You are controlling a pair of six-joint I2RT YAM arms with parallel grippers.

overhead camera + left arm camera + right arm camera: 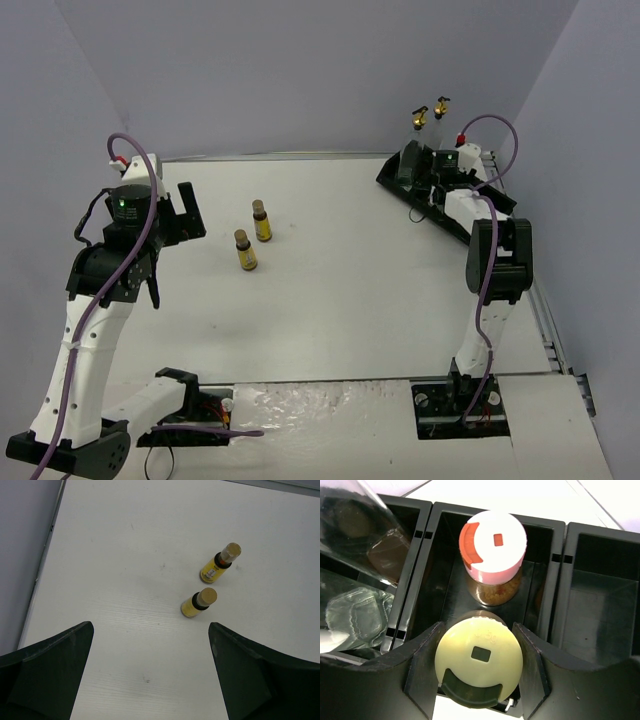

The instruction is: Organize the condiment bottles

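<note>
**Currently: right claw on the cream cap, two amber bottles not yet in the tray**

Right wrist view.
- The right gripper (479,652) has its jaws closed partway, both pressed against the round lid of the cream-capped bottle (479,666).
- That bottle stands upright in the middle compartment of the black tray (427,550).
- The pink-capped bottle (492,542) stands just behind it in the same compartment.
- The clear glass bottles (355,535) fill the compartment to the left. They are too blurred here to count.

Left wrist view.
- The left gripper (150,675) hangs wide open and holds nothing.
- Two amber bottles (220,562) (198,603) stand upright on the white table (125,555), close together but not touching.

Top view.
- Two pour spouts (418,120) (440,108) rise above the tray at the far right.
- The amber pair sits mid-table, well apart from the tray.

Count: two amber, two spouted, one pink, one cream. Six bottles in all.

Handling, as a judgement.
- All are likely small, light and rigid.
- The glass would chip if knocked, and the smooth lids may slip.
- Best hold is square across the cap or just below it, bottle kept upright.
- The spouted pair looks top-heavy.
</note>
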